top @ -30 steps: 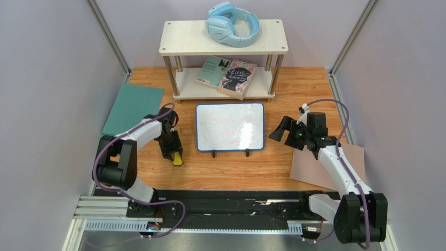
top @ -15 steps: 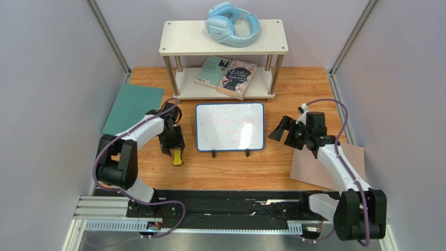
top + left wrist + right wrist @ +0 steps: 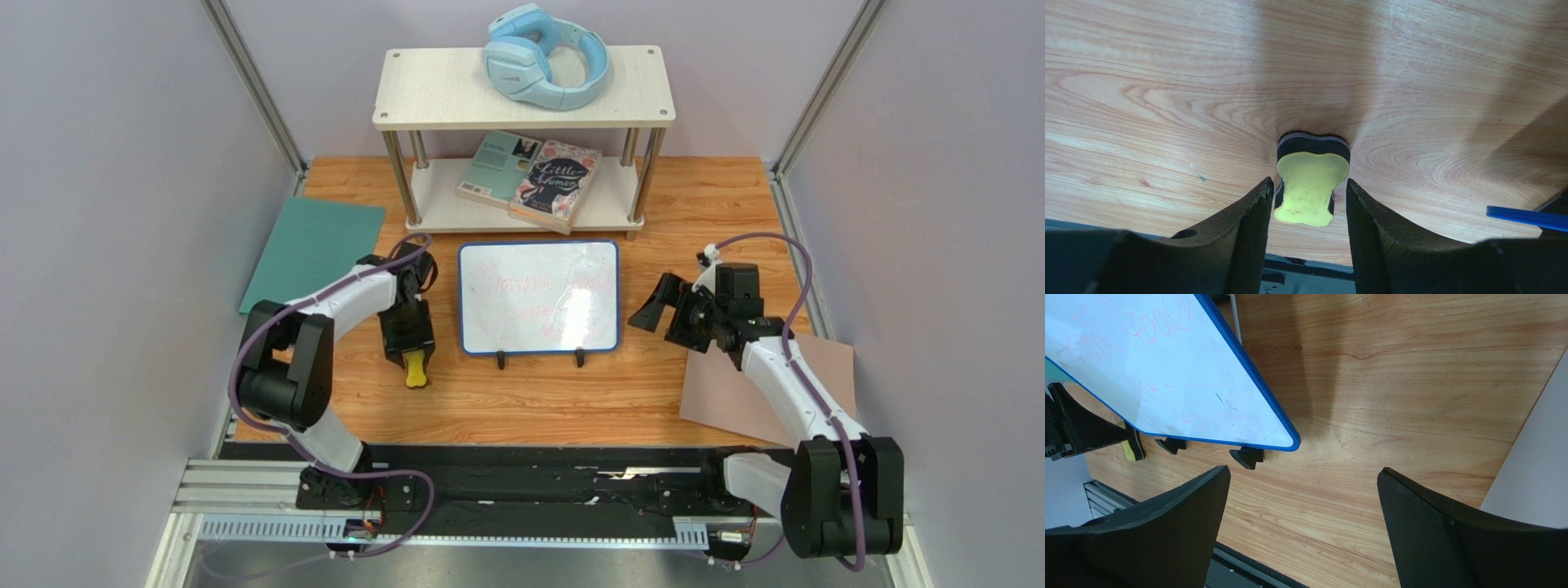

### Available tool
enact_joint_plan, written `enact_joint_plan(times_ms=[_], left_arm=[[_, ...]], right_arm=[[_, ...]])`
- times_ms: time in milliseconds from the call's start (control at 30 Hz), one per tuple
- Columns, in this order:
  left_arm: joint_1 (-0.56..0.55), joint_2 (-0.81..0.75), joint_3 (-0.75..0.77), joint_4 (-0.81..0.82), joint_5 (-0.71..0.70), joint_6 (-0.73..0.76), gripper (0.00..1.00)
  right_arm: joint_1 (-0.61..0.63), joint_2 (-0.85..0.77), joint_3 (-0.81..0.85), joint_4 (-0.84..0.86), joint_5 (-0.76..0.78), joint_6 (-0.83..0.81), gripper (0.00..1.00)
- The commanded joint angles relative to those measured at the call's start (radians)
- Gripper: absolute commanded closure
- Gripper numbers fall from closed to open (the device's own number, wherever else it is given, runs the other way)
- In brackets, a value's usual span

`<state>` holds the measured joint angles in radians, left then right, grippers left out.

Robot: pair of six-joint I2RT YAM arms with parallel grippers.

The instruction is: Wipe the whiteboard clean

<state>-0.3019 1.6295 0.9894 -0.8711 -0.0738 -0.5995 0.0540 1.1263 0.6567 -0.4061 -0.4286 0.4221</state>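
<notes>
The whiteboard [image 3: 540, 297] stands on little black feet mid-table, with a blue rim and faint pink writing. It also shows in the right wrist view [image 3: 1168, 367]. A yellow eraser with a black base [image 3: 417, 368] lies on the wood left of the board's near corner. My left gripper [image 3: 406, 337] is low over it. In the left wrist view the eraser [image 3: 1310, 184] sits between the fingers of my left gripper [image 3: 1309, 182], with a small gap on each side. My right gripper [image 3: 654, 306] hangs open and empty just right of the board; it also shows in the right wrist view [image 3: 1303, 478].
A two-tier shelf [image 3: 405, 104] at the back carries blue headphones [image 3: 546, 55] and two books [image 3: 534, 178]. A teal sheet [image 3: 313, 251] lies at the left. A tan-pink sheet [image 3: 828, 392] lies at the right under my right arm.
My left arm's elbow has swung right and farther back, and the gripper has edged slightly toward the board. The eraser and the right arm have barely moved.
</notes>
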Motion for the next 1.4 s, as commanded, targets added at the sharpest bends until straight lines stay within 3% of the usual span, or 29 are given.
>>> enact_joint_plan(times_ms=[0, 100, 333, 500, 1000, 1367], left_arm=[[-0.011, 0.012, 0.005, -0.005, -0.021, 0.007, 0.47], [-0.013, 0.036, 0.005, 0.001, -0.023, 0.007, 0.49], [-0.023, 0.061, -0.014, 0.024, -0.021, 0.014, 0.70], [-0.023, 0.053, -0.028, 0.030, -0.014, 0.017, 0.99], [-0.025, -0.121, 0.058, -0.091, 0.009, 0.015, 1.00], [-0.026, -0.221, 0.225, -0.178, 0.043, 0.032, 1.00]], right_arm=[[0.001, 0.004, -0.003, 0.036, -0.012, 0.000, 0.05], [0.003, 0.009, -0.003, 0.038, -0.012, -0.002, 0.05], [0.003, 0.018, 0.009, 0.039, -0.018, -0.005, 0.05], [0.003, 0.023, 0.034, 0.066, -0.048, -0.017, 0.05], [0.000, 0.148, 0.317, 0.070, -0.102, -0.071, 0.03], [-0.003, 0.325, 0.406, 0.194, -0.160, -0.075, 0.02]])
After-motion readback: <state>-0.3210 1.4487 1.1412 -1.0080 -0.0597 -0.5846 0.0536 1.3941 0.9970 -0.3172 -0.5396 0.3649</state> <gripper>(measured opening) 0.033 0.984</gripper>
